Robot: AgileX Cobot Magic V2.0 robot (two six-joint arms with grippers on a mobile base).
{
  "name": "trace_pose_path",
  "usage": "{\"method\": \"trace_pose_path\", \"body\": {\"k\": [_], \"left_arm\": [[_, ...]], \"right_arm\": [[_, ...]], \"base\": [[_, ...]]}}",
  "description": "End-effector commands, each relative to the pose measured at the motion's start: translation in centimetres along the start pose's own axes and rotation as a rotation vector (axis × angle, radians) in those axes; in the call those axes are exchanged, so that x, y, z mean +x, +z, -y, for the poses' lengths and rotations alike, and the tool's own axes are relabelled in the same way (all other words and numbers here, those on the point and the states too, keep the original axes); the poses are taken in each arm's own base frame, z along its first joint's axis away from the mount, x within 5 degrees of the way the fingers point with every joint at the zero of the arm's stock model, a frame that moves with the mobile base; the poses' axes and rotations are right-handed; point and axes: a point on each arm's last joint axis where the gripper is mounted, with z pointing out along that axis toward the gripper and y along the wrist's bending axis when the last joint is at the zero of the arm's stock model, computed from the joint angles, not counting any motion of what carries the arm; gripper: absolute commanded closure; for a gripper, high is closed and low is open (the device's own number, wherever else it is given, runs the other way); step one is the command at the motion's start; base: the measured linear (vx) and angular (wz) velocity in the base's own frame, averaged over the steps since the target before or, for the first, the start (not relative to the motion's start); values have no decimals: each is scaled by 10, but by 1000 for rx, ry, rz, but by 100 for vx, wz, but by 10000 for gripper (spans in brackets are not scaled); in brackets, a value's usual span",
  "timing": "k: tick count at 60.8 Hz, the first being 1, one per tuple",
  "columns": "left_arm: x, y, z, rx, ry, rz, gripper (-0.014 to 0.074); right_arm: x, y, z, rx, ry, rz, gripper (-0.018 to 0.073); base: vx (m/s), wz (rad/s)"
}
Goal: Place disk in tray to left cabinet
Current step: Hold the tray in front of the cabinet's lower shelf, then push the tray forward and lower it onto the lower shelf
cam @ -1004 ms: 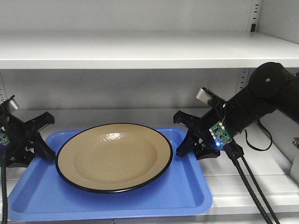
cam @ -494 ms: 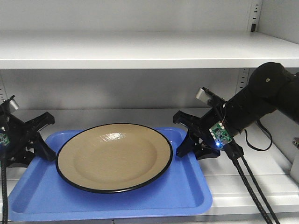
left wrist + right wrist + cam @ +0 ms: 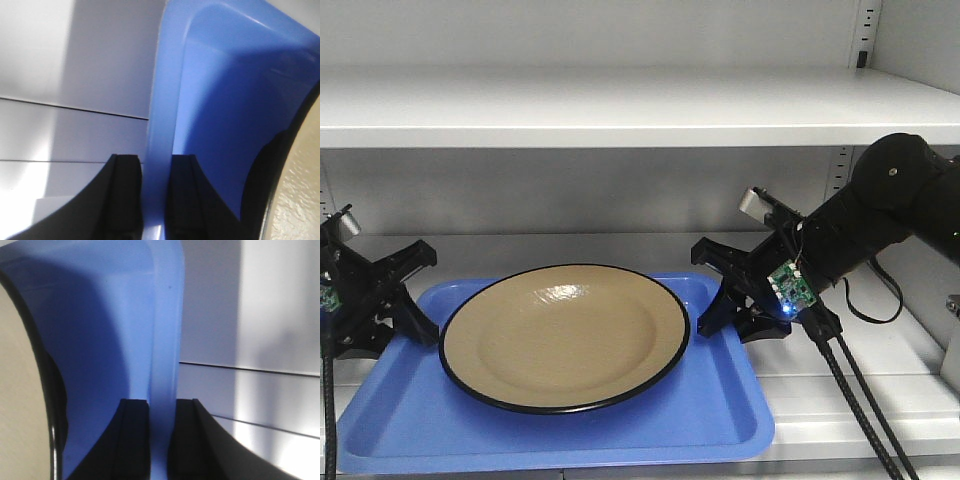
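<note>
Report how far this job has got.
Done: the round glossy tan disk lies in the rectangular blue plastic tray, which is over the lower shelf of the light grey metal cabinet. In hand: the left gripper and right gripper each clamp a side rim of the tray. Left: set it fully down if needed, release, withdraw.

Front camera faces the left cabinet (image 3: 620,105) head-on; my wrist cameras peer closely past left tool (image 3: 154,160) and right tool (image 3: 160,402). All share the tray (image 3: 720,410).
</note>
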Motion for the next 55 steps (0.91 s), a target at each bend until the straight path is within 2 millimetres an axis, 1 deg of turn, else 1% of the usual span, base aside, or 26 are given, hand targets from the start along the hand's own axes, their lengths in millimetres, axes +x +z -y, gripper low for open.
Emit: {"method": "trace_pose_path", "body": {"k": [1, 10, 22, 37, 44, 55], "left_arm": [[7, -26, 33, 187, 0, 66, 597], [0, -22, 29, 154, 5, 120, 597], [-7, -12, 25, 147, -12, 125, 597], [-24, -2, 21, 161, -37, 230, 597], [-28, 1, 20, 163, -44, 255, 597], [-38, 12, 15, 160, -63, 290, 597]], "right_arm": [[11, -30, -37, -173, -35, 25, 564], [10, -30, -37, -175, -34, 36, 564], [2, -24, -35, -181, -19, 92, 564], [-11, -10, -29, -179, 6, 159, 564], [-18, -1, -25, -176, 20, 183, 564], [-28, 16, -16, -168, 45, 223, 564]], "base": [[0, 0], [0, 0], [0, 0], [0, 0], [0, 0], [0, 0]]}}
